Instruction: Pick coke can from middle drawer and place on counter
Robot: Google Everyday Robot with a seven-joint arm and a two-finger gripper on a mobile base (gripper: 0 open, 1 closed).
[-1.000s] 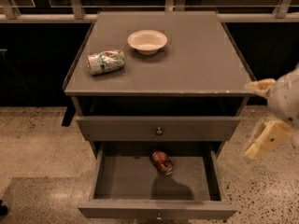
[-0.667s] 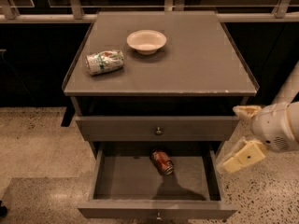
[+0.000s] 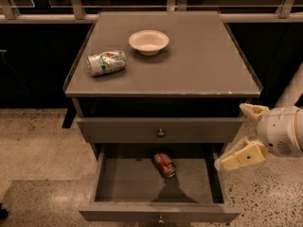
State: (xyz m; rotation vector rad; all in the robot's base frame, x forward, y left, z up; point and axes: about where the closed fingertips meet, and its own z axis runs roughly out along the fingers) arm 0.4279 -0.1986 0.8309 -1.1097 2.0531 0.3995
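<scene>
- The coke can (image 3: 164, 164) lies on its side on the floor of the open middle drawer (image 3: 128, 186), near the back, its long axis running from 11 to 5 o'clock
- The gripper (image 3: 232, 136) hangs at the cabinet's right side, by the drawer's right wall; the can lies at about 8 o'clock from it, well apart
- Its jaws stand spread wide, empty and touching nothing
- The table (image 3: 203, 65) sits at 12 o'clock above the drawer

Robotics lab, gripper (image 3: 238, 136) beside middle drawer (image 3: 128, 181)
</scene>
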